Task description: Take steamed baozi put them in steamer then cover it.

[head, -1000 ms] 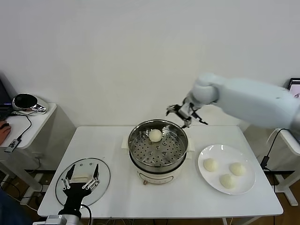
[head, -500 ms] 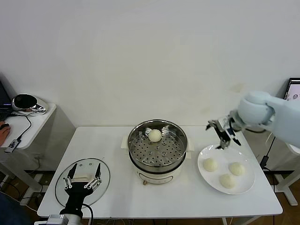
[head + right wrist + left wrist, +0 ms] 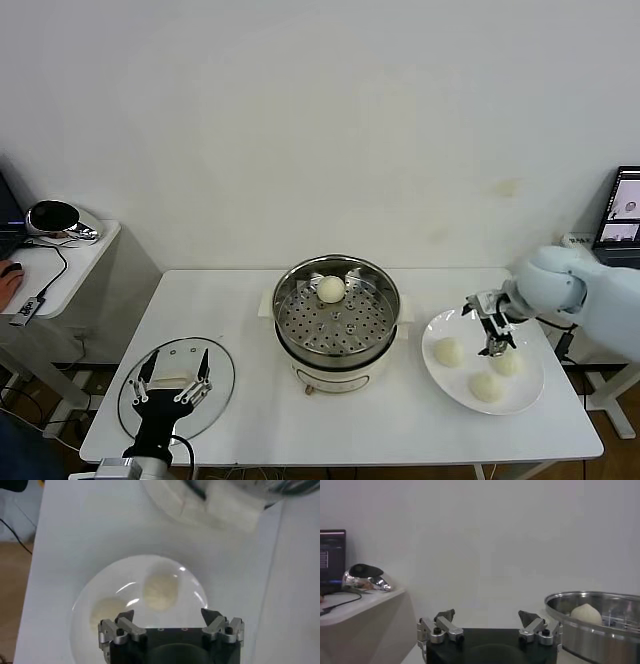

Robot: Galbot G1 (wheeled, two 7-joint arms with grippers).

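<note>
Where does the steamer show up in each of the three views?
Head view: the steamer stands mid-table, one baozi in it, between the lid and the plate.
Left wrist view: its steel rim is at the right edge, beyond the open left gripper.
Right wrist view: its white base and part of its steel pot show along the top.
Shared landmark: the baozi inside links the head and left wrist views.

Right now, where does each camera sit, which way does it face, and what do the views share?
Head view: high, looking down at the table; left gripper over the cover, right gripper above the plate.
Left wrist view: low, facing the wall; open fingers, steamer with one baozi.
Right wrist view: looking down on the plate; open fingers.
Shared: the steamer.
</note>
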